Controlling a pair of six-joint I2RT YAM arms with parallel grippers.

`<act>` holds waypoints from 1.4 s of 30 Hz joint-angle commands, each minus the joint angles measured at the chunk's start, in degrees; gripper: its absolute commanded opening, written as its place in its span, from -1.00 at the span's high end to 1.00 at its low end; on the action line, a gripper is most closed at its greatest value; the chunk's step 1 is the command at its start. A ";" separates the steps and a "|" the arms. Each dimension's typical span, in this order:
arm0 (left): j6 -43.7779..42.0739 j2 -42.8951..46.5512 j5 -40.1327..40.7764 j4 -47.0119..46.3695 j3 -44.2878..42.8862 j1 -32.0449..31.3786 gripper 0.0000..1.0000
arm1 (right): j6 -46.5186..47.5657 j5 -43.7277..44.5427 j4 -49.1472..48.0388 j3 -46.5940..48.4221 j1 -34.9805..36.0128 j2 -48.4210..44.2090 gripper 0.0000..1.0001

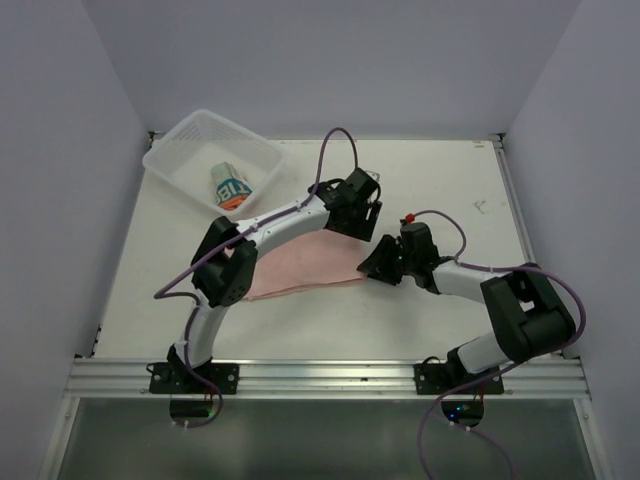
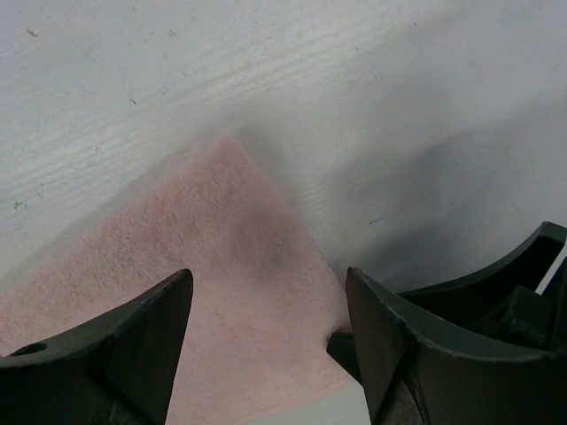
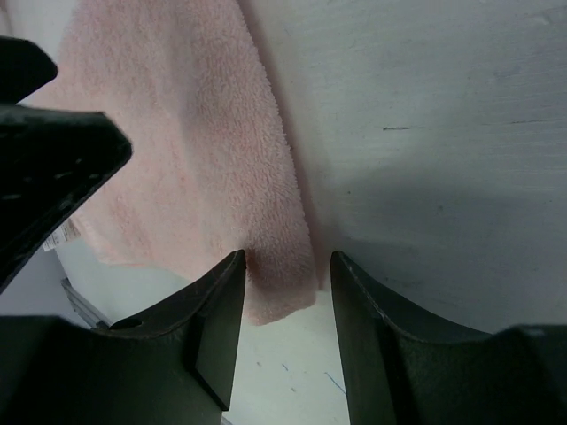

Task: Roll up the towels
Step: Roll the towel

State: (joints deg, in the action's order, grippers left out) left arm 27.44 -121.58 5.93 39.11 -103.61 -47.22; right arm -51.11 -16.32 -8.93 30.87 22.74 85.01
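Note:
The pale pink towel [image 1: 300, 265] lies flat on the white table. My left gripper [image 1: 357, 228] hovers open over its far right corner; in the left wrist view the towel [image 2: 221, 266] lies between and below the spread fingers [image 2: 266, 297]. My right gripper [image 1: 376, 264] is open at the near right corner; in the right wrist view the towel's corner [image 3: 279, 266] sits between the open fingers [image 3: 283, 270]. The white/teal printed towel [image 1: 230, 186] lies rolled in the basket. Neither gripper holds anything.
The white mesh basket [image 1: 170, 158] stands at the far left corner of the table [image 1: 450, 190]. Grey walls close in the left, right and back. The left gripper's body [image 3: 49, 168] shows close by in the right wrist view.

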 commanded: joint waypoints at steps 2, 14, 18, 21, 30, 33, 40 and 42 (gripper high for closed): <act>1.74 -3.48 3.29 2.63 -5.71 0.20 -0.46 | -1.36 -1.61 -6.88 -1.16 -0.07 1.99 0.05; 3.32 -12.80 5.93 7.82 -15.39 -0.06 -0.27 | -1.80 -2.67 -9.61 -3.10 -0.07 4.28 0.16; 4.02 -13.77 7.25 7.65 -14.78 -0.06 -0.24 | -2.24 -3.72 -11.72 -4.06 -0.15 5.86 0.18; 4.46 -14.91 7.60 7.29 -14.95 -0.15 -0.20 | -2.59 -4.34 -13.57 -5.12 -0.15 6.92 0.22; 5.52 -19.39 8.30 11.33 -21.01 -0.77 -0.09 | -0.75 -4.86 -14.71 -6.61 -0.15 7.36 0.22; 5.61 -19.93 8.92 12.22 -21.98 -0.77 -0.01 | 0.66 -4.95 -14.01 -6.96 -0.07 6.75 0.19; 5.61 -19.57 9.01 13.09 -20.76 -0.77 0.08 | 4.00 -2.94 -10.33 -6.88 -0.15 4.81 0.44; 5.61 -19.22 8.75 12.83 -20.23 -0.77 0.09 | 5.40 -2.23 -9.10 -6.27 -0.15 4.20 0.61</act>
State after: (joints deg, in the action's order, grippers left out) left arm 31.94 -140.57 14.48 50.37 -123.55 -47.66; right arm -50.39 -21.89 -25.82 25.58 22.59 90.17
